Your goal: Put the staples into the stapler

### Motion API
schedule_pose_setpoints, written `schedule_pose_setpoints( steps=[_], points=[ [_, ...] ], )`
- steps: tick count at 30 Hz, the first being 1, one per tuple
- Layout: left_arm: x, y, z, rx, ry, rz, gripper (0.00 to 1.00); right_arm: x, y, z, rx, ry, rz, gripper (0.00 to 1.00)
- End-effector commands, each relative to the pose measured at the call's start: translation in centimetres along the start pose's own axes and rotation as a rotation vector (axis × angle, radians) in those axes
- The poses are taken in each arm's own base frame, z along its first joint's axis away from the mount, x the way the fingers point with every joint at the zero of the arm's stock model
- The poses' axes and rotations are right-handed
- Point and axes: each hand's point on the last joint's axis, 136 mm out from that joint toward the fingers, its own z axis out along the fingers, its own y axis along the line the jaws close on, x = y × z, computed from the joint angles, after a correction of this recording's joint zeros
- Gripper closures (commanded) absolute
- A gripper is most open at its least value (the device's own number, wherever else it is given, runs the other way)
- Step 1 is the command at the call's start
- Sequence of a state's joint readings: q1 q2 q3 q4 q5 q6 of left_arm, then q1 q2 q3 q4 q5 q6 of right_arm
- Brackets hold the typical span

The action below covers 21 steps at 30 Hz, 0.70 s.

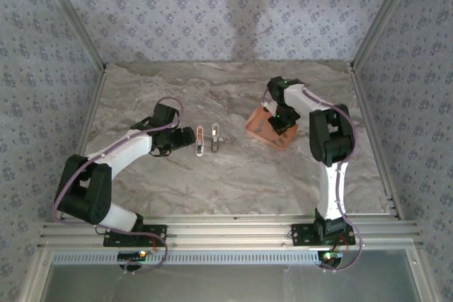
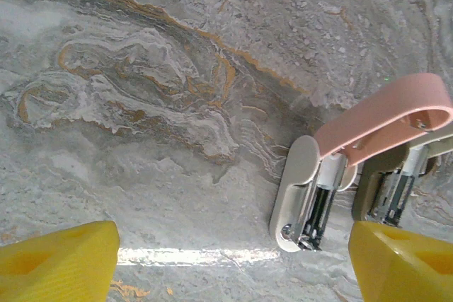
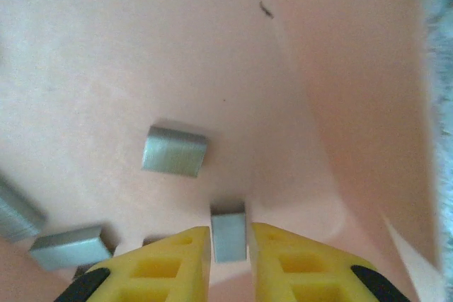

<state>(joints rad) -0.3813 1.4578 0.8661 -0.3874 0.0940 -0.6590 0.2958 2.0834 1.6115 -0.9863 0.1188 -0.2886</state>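
Pinching a small grey staple block (image 3: 228,233) between its yellow fingertips, the right gripper (image 3: 229,249) sits down inside the salmon-orange tray (image 3: 340,68). The block is caught at the foot of the tray's sloping wall, and the pads look pressed against both of its sides. Other staple blocks (image 3: 175,151) lie loose on the tray floor near it. Well apart on the marble table (image 1: 233,175), the pink-and-white stapler (image 2: 311,189) lies opened, its pink top arm swung up and the thin metal rail exposed. The left gripper (image 2: 230,259) is just beside it, fingers spread wide and holding nothing. The step in hand seems to be lifting the staples out of the tray. The hold looks shallow, with only the fingertips on a slick little block, so it could twist or slip free on the lift, or break into shorter pieces if squeezed hard. The tray wall stands close to one finger and might catch it, dragging the tray along. At the stapler, a tilted block would likely miss the narrow rail, and the unheld stapler could skid when pushed.
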Motion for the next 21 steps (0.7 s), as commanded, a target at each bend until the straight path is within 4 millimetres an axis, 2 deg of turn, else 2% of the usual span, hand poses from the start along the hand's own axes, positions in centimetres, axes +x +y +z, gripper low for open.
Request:
schedule_pose_setpoints(
  steps=[1, 5, 8, 10, 14, 21],
  points=[
    [0.0, -0.7, -1.2, 0.057, -0.029, -0.009, 0.16, -1.1, 0.4, -4.2, 0.018, -0.154, 0.070, 0.79],
    [0.0, -1.1, -2.0, 0.103, -0.063, 0.007, 0.16, -0.9, 2.1, -6.8, 0.010, -0.253, 0.126, 0.79],
    [-0.1, -1.4, -2.5, 0.130, -0.084, 0.025, 0.15, 0.0, 3.5, -7.9, 0.021, -0.284, 0.159, 0.79],
    [-0.1, -1.6, -2.7, 0.143, -0.092, 0.036, 0.16, 1.0, 4.1, -7.9, 0.008, -0.261, 0.167, 0.76],
    [0.0, -1.6, -2.8, 0.143, -0.092, 0.042, 0.16, 2.2, 2.7, -7.0, 0.023, -0.163, 0.221, 0.72],
    [0.2, -1.2, -2.4, 0.136, -0.087, 0.012, 0.15, 2.1, 1.0, -4.6, 0.012, -0.032, 0.285, 0.69]
  ],
)
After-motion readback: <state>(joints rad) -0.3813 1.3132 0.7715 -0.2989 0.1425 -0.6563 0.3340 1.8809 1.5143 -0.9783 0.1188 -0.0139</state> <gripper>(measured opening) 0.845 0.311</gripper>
